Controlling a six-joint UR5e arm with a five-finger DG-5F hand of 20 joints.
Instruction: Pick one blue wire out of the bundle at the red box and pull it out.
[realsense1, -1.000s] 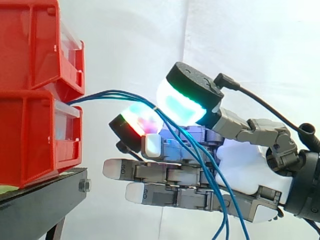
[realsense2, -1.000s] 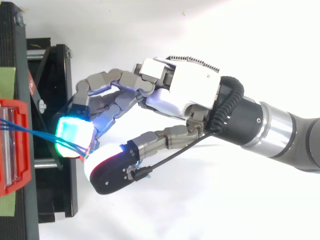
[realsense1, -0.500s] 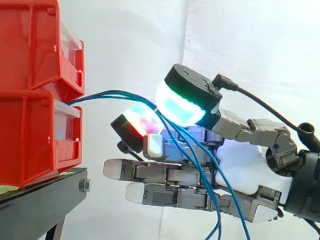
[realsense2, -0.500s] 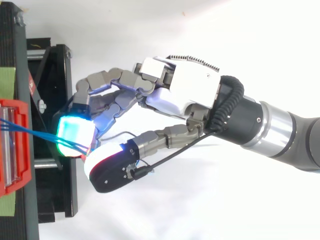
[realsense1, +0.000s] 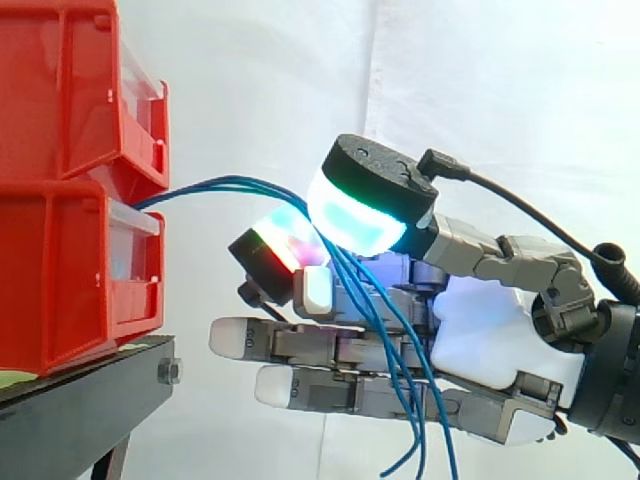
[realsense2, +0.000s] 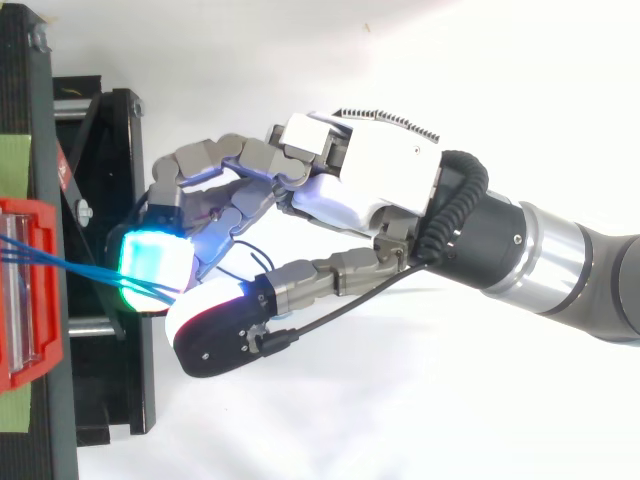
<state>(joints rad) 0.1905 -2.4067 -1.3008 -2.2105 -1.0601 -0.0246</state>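
Note:
A bundle of thin blue wires (realsense1: 220, 187) comes out of the clear front of the lower red bin (realsense1: 70, 280) and arcs right to the hand (realsense1: 490, 335). The thumb pad (realsense1: 358, 212), glowing cyan and green, and a finger pad (realsense1: 283, 243), glowing red and cyan, pinch the wires between them. Below the pinch the wires hang down in front of the palm. The other fingers (realsense1: 300, 345) stretch straight toward the bin, below the wires. From above, the wires (realsense2: 85, 268) run from the red bin (realsense2: 30, 290) to the pinch, and the palm (realsense2: 380, 170) lies to the right.
A second red bin (realsense1: 60, 90) is stacked on the lower one. Both rest on a black stand (realsense1: 85, 395), whose frame (realsense2: 110, 200) lies under the fingertips in the top view. A white curtain hangs behind.
The thumb pad has closed in a little toward the finger pad over the wires. The loose wire ends below the hand have swung left. The arm has barely moved.

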